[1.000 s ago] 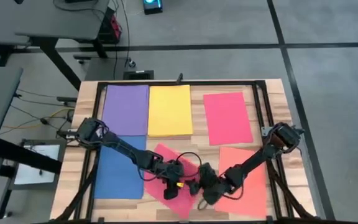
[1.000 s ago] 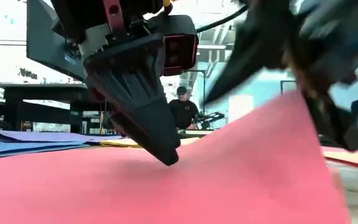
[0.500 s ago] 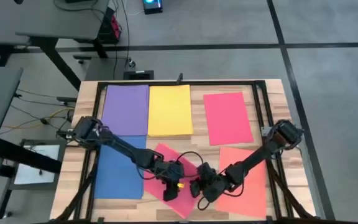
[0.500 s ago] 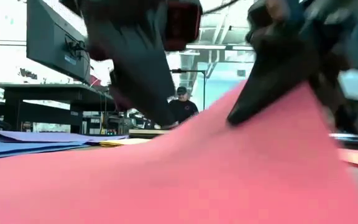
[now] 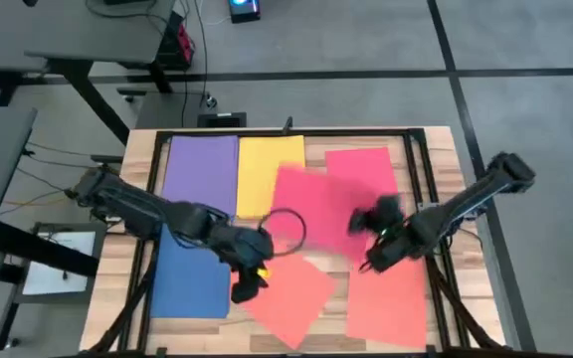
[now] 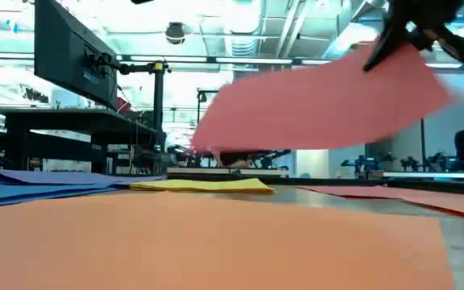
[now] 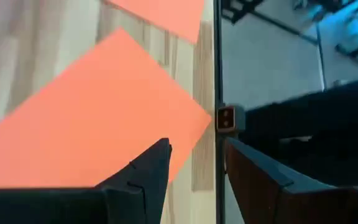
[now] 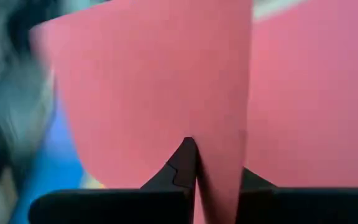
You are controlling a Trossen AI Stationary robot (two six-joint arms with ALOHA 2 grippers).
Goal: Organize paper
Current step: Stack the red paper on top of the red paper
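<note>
Purple [image 5: 202, 174], yellow [image 5: 262, 169] and blue [image 5: 189, 283] paper sheets lie flat on the table's left half. One red-pink sheet [image 5: 371, 169] lies at the far right. A second red-pink sheet [image 5: 316, 204] hangs in the air with my right gripper [image 5: 364, 227] shut on it. Two orange-coral sheets lie near the front: a turned one [image 5: 291, 293] and a straight one [image 5: 386, 298]. My left gripper [image 5: 245, 288] stands open above the turned sheet's left corner, with nothing between its fingers. My right gripper pinches the lifted red-pink sheet between its two shut fingers at one edge [image 8: 219, 158], a single layer. The sheet is clear of the table and spreads away from the fingers [image 8: 182, 158] toward the table's left, slightly bowed, as the low view [image 6: 321, 105] shows.
A black frame [image 5: 421, 174] runs round the work area on the wooden table [image 5: 444, 149]. The left wrist view shows the table's edge and a small bracket [image 7: 227, 118] beside the orange sheet [image 7: 98, 124]. A person is partly visible in the room behind.
My right gripper has shut on the red-pink sheet near the front, then risen and gone toward the far right, lifting the sheet clear of the turned orange sheet beneath it. My left gripper has come off that sheet, risen and moved a little toward the left.
</note>
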